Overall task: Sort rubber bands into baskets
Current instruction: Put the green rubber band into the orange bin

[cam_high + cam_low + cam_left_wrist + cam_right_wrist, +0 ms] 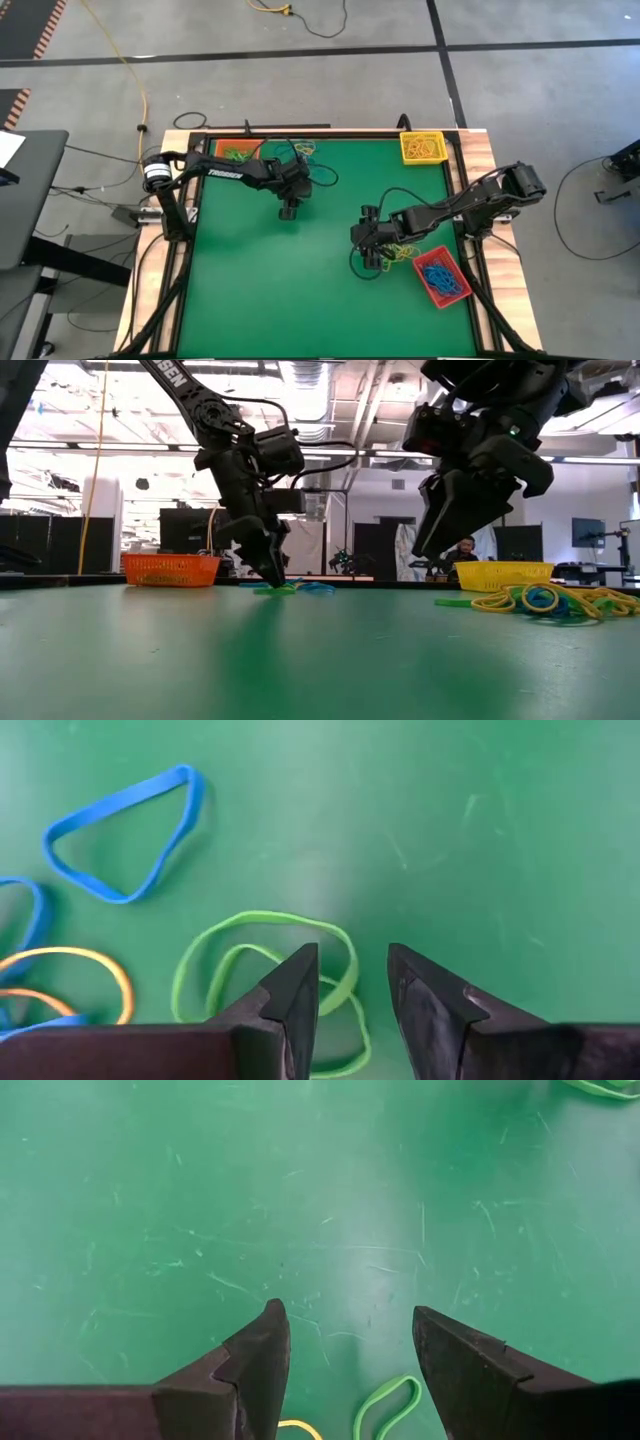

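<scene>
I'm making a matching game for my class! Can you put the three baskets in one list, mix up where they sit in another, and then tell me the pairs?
Seen from above.
1. orange basket
2. yellow basket
3. red basket

A. beside the right gripper, full of blue bands
B. far left corner
C. far right corner

Pairs: 1-B, 2-C, 3-A

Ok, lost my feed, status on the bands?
Left gripper open, over green rubber band. Right gripper open, above table, empty. Nothing blocking.
</scene>
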